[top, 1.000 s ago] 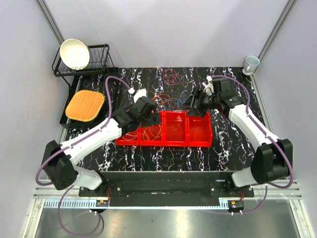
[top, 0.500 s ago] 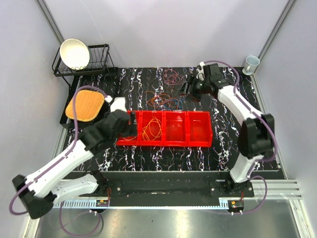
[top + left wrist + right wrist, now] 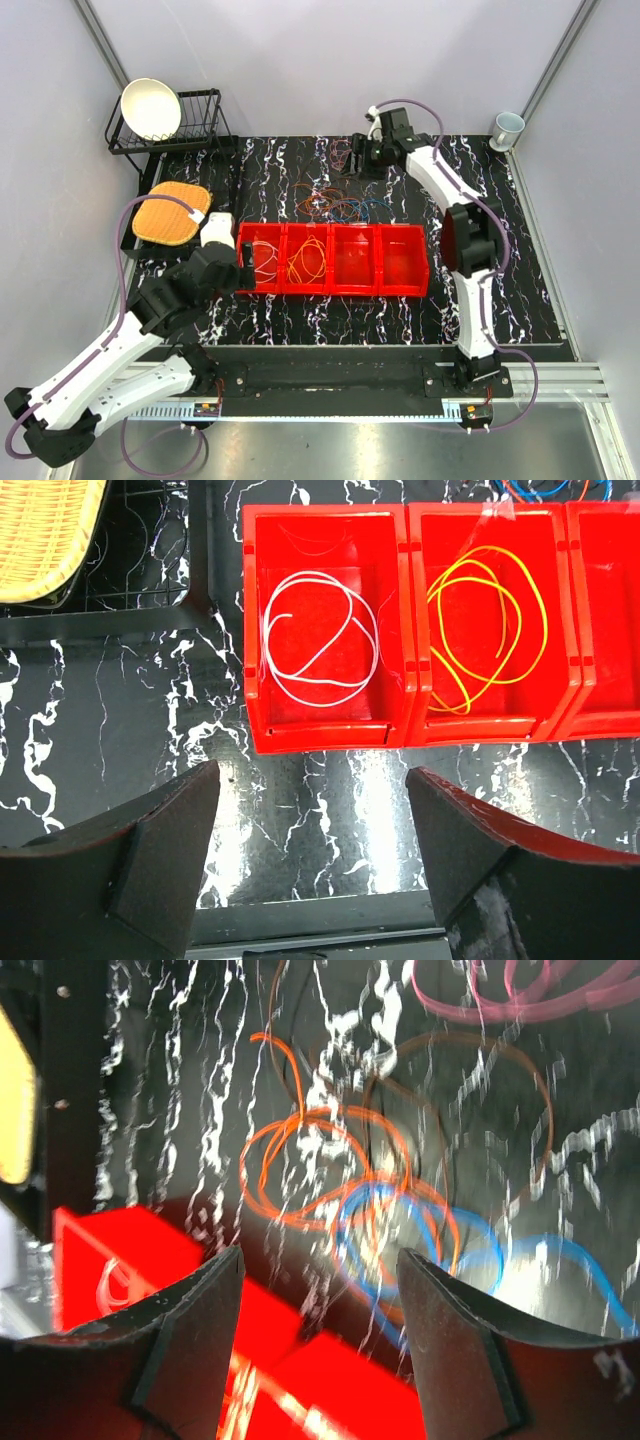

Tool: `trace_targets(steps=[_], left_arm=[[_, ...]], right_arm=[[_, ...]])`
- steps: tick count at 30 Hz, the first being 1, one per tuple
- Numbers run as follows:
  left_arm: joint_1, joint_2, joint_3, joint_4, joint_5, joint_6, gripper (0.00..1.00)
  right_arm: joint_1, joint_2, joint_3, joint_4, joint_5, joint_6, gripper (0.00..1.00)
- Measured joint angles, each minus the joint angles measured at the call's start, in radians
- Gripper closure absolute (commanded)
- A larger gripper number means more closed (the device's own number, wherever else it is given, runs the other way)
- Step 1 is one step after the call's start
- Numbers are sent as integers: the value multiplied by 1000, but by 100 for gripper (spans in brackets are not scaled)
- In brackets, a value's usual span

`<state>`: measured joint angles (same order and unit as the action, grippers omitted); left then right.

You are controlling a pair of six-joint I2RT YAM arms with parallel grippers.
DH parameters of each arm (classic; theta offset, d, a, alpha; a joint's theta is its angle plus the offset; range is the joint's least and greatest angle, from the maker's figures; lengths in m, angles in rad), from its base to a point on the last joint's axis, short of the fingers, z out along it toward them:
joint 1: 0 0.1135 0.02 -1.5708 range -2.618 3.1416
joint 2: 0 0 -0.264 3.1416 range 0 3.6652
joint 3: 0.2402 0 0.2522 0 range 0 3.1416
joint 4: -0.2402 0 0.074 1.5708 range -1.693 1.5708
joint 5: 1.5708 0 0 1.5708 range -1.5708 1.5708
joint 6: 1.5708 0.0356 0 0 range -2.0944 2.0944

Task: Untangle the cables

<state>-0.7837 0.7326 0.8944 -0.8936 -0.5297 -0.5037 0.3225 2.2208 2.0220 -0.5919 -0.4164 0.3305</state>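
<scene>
A tangle of orange, blue and brown cables point(image 3: 335, 205) lies behind the row of red bins point(image 3: 404, 284). A separate reddish coil point(image 3: 343, 154) lies further back. The leftmost bin holds a white cable point(image 3: 320, 640) and the one beside it a yellow cable point(image 3: 485, 630). My left gripper point(image 3: 242, 270) is open and empty at the near left end of the bins, also in its wrist view point(image 3: 315, 820). My right gripper point(image 3: 360, 160) is open and empty at the far side, above the tangle. Its blurred wrist view point(image 3: 320, 1290) shows orange loops point(image 3: 320, 1150) and blue loops point(image 3: 450, 1230).
A black dish rack point(image 3: 200, 130) with a white bowl point(image 3: 150, 108) stands at the back left. A yellow woven mat point(image 3: 172, 212) lies in front of it. A cup point(image 3: 507, 128) stands at the back right. The two right-hand bins look empty.
My left arm drew back toward the near left, away from the bins. My right arm moved a little farther back and slightly left, to the far middle of the table.
</scene>
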Motion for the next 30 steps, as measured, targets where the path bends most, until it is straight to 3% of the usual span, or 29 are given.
trace_targets(steps=[13, 16, 18, 20, 30], left_arm=[[0, 9, -5, -2, 2, 16, 21], [0, 9, -5, -3, 2, 16, 21], [0, 9, -5, -3, 2, 16, 22], [0, 10, -5, -3, 2, 16, 22], [0, 18, -5, -4, 2, 16, 22]], right_arm=[[55, 380, 468, -132, 81, -190, 30], [55, 414, 487, -138, 89, -197, 47], [56, 418, 487, -139, 92, -200, 80], [58, 418, 488, -134, 91, -200, 100], [83, 348, 566, -114, 46, -169, 100]])
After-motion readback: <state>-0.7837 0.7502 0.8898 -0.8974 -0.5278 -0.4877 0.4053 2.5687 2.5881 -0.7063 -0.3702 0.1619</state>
